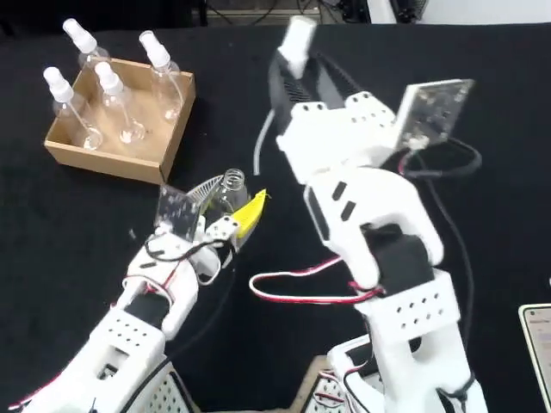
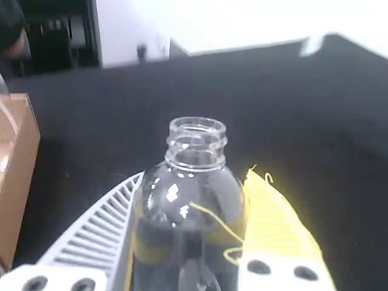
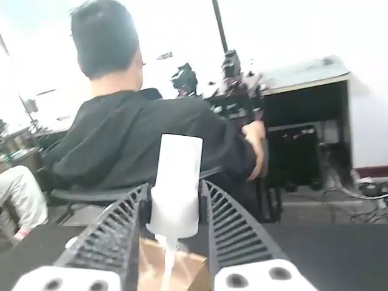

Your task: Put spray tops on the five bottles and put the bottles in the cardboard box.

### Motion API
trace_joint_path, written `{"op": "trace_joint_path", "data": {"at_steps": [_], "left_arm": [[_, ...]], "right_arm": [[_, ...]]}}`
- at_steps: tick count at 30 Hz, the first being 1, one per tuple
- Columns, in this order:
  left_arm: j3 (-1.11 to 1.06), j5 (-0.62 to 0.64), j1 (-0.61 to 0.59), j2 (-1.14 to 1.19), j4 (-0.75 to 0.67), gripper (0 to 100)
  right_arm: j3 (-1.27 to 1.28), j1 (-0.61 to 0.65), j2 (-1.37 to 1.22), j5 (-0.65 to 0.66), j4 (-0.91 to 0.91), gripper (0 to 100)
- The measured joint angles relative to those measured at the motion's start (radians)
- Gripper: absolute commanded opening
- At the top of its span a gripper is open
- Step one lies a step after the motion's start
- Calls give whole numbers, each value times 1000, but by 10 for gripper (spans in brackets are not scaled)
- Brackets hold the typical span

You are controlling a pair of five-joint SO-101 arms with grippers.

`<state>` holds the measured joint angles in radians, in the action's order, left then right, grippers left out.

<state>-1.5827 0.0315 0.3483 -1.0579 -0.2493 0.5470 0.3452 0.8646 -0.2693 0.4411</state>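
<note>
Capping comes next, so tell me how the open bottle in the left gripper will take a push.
The bottle looks empty and clear, so probably light. Its smooth round body may twist or slip in the left gripper. Clamped from two sides only, it might tilt.

Mounted high, looking down over table [image 1: 52, 249]. Wrist-mounted pair close, near level, facing far edge. Shared: cardboard box [image 1: 103, 160].

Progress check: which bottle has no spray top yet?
The bottle in the left gripper, its neck open; the four bottles in the cardboard box are capped.
</note>
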Motion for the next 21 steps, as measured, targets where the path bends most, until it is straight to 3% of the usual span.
{"op": "trace_joint_path", "data": {"at_steps": [5, 21], "left_arm": [[-37, 0, 0, 0, -71, 128], [-37, 0, 8, 0, -80, 130]], "right_arm": [[0, 32, 0, 0, -63, 11], [14, 86, -5, 0, -97, 11]]}}
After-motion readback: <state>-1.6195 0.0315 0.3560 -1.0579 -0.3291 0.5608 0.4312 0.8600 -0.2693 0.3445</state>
